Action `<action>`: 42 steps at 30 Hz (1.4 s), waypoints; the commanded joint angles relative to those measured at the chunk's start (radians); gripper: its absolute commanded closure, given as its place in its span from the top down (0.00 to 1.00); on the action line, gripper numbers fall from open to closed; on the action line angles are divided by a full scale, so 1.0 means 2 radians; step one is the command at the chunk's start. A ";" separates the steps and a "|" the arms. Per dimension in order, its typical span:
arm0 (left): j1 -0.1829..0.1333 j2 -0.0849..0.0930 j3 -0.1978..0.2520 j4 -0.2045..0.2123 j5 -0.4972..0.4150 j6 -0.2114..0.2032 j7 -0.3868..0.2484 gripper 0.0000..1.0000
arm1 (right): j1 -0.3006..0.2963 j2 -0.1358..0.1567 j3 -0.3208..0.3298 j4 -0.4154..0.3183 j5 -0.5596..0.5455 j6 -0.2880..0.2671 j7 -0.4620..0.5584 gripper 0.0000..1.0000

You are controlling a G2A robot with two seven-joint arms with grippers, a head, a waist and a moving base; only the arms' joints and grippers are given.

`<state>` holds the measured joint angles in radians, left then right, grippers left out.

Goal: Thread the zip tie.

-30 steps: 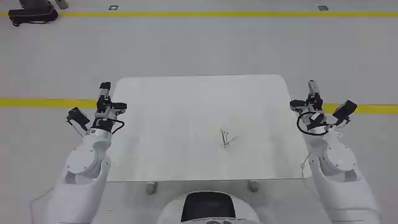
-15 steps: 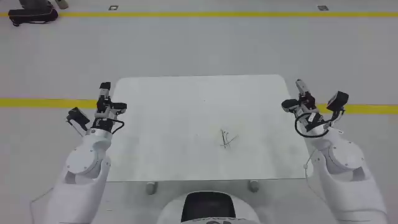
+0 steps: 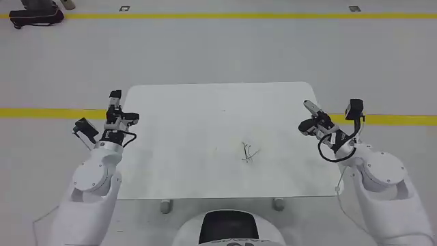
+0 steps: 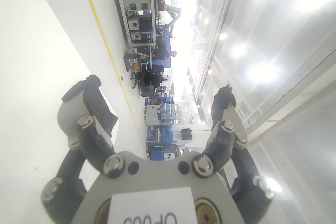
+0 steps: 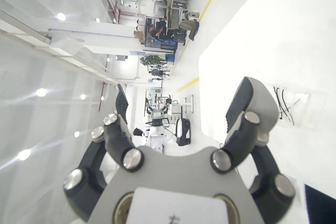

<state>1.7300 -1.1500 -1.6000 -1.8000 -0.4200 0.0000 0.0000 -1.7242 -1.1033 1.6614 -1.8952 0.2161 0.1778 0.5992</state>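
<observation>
Thin dark zip ties [image 3: 248,152] lie crossed on the white table [image 3: 205,116], right of its middle; they show too as zip ties [image 5: 284,104] in the right wrist view. My right gripper [image 3: 308,108] is above the table's right edge, pointing inward, open and holding nothing, well to the right of the ties. My right gripper [image 5: 183,96] has its jaws spread wide. My left gripper [image 3: 115,96] hovers just off the table's left edge, and my left gripper [image 4: 160,89] is open and holds nothing.
The table's surface is bare apart from the ties. Yellow floor lines [image 3: 218,16] run behind and beside the table. A dark bag [image 3: 34,10] lies on the floor far back left.
My right arm has swung inward, moving its gripper left from beyond the table's right edge to over that edge. The left arm has kept still.
</observation>
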 commanded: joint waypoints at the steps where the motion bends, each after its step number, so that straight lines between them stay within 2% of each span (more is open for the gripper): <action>1: 0.000 0.000 0.000 0.000 0.000 0.000 0.000 1.00 | 0.010 0.003 0.002 -0.004 -0.015 0.019 0.033 1.00; 4: 0.000 0.000 0.000 0.000 0.000 0.000 0.000 1.00 | 0.031 0.011 -0.002 -0.010 -0.060 0.062 0.099 1.00; 5: 0.000 0.000 0.000 0.000 0.000 0.000 0.000 1.00 | 0.041 0.016 -0.006 -0.015 -0.105 0.074 0.133 1.00; 7: 0.000 0.000 0.000 0.000 0.000 0.000 0.000 1.00 | 0.048 0.023 -0.016 -0.012 -0.151 0.081 0.195 1.00; 16: 0.000 0.000 0.000 0.000 0.000 0.000 0.000 1.00 | 0.048 0.023 -0.016 -0.012 -0.151 0.081 0.195 1.00; 18: 0.000 0.000 0.000 0.000 0.000 0.000 0.000 1.00 | 0.050 0.024 -0.029 -0.020 -0.167 0.075 0.205 1.00; 21: 0.000 0.000 0.000 0.000 0.000 0.000 0.000 1.00 | 0.073 0.027 -0.053 -0.020 -0.203 0.081 0.222 1.00; 25: 0.000 0.000 0.000 0.000 0.000 0.000 0.000 1.00 | 0.115 0.028 -0.089 -0.001 -0.249 0.081 0.258 1.00; 30: 0.000 0.000 0.000 0.000 0.000 0.000 0.000 1.00 | 0.163 0.021 -0.143 0.034 -0.312 0.081 0.304 1.00; 42: 0.000 0.000 0.000 0.000 0.000 0.000 0.000 1.00 | 0.165 0.020 -0.145 0.036 -0.313 0.081 0.304 1.00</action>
<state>1.7300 -1.1500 -1.6000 -1.8000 -0.4200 0.0000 0.0000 -1.3952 -1.0635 1.3716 -1.8234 -0.4102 0.3400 1.2078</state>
